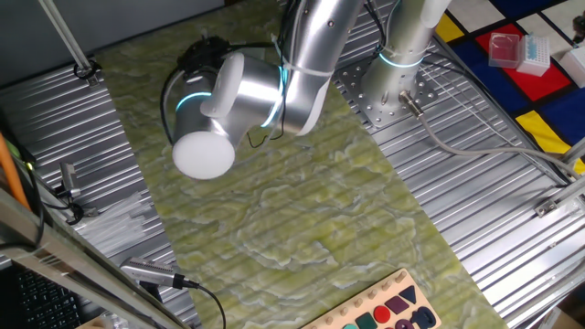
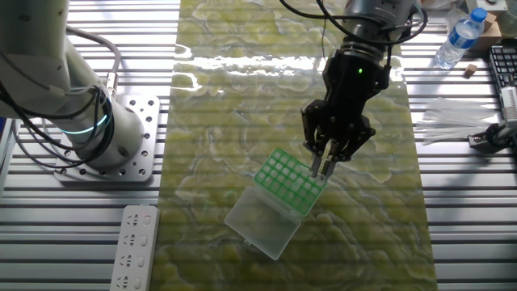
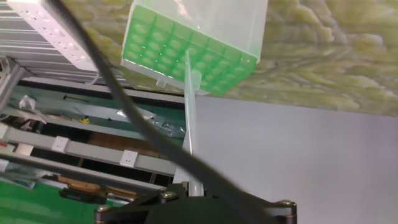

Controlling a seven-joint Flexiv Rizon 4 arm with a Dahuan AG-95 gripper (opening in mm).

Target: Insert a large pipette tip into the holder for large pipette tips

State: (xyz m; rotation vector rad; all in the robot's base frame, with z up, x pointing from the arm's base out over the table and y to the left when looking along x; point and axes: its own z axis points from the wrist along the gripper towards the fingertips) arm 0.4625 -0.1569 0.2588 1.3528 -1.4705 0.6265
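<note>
- Holder for large pipette tips (image 2: pixel 289 183) sitting tilted on the green mat (image 2: pixel 242 97), clear lid (image 2: pixel 260 223) flung open toward the lower left; hidden behind the arm in the one fixed view.
- Power strip (image 2: pixel 136 247) well apart on the ribbed metal to the left, arm base plate (image 2: pixel 129 137) above it; neither near the path.
- Gripper (image 2: pixel 326 164) poised directly over the holder's right-hand edge, fingers drawn narrow and pinched on the large pipette tip (image 3: pixel 190 112).
- In the hand view, tip running straight out from the jaws, narrow end showing over the middle of the green grid; seated or merely over a hole, cannot tell.
- Likely failure: end landing on a rib between holes instead of inside one, bending the thin plastic or sliding it in the grip.
- Second risk: pressing on a skewed, unclamped box, tipping or pushing it across the mat.
- Third: thin, nearly clear tip hard to track, so a small misalignment easily missed.
- Open mat above and to the right of the holder, ample for retreat straight up.
- Further right, loose clear bags (image 2: pixel 452 121) and water bottle (image 2: pixel 457 39), well apart.
</note>
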